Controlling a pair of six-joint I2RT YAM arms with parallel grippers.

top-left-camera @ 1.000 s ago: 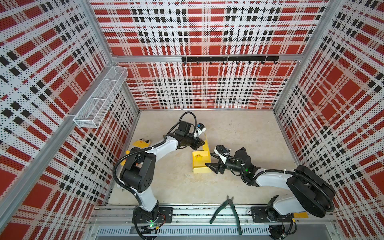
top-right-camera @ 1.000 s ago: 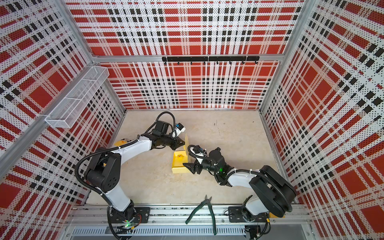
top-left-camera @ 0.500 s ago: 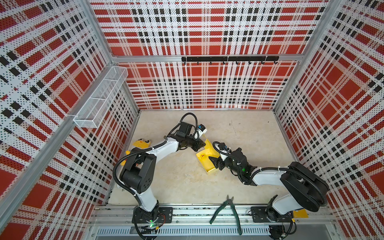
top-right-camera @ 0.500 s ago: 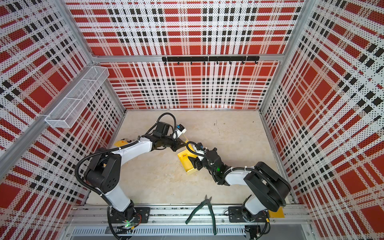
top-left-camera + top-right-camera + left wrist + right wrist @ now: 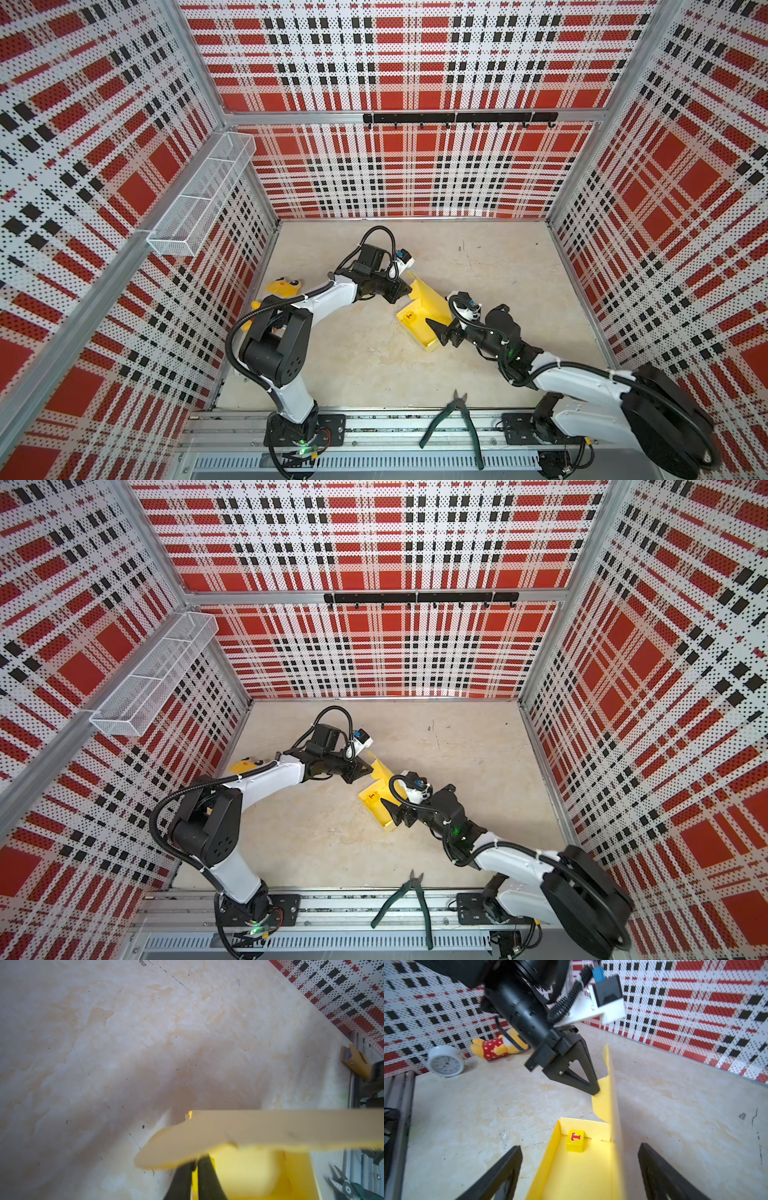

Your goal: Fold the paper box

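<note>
The paper box (image 5: 420, 335) (image 5: 378, 808) is a shallow yellow tray in mid-table in both top views, with its lid (image 5: 612, 1093) raised on edge. A small yellow cube with a red mark (image 5: 575, 1140) lies inside at the far end. My left gripper (image 5: 409, 289) (image 5: 195, 1162) is shut on a rounded side flap (image 5: 228, 1132) of the lid and shows in the right wrist view (image 5: 595, 1091). My right gripper (image 5: 436, 332) (image 5: 579, 1148) is open, its fingers (image 5: 508, 1165) standing either side of the tray's near end, apart from it.
A yellow plush toy (image 5: 497, 1046) (image 5: 282, 286) and a white alarm clock (image 5: 445, 1060) lie by the left wall. Green cutters (image 5: 453, 419) rest on the front rail. A wire basket (image 5: 199, 195) hangs on the left wall and a hook rail (image 5: 457, 117) on the back wall.
My right gripper has drawn back toward the near right and opened wider. The box has turned and slid a little to the right. My left gripper keeps its hold on the flap.
</note>
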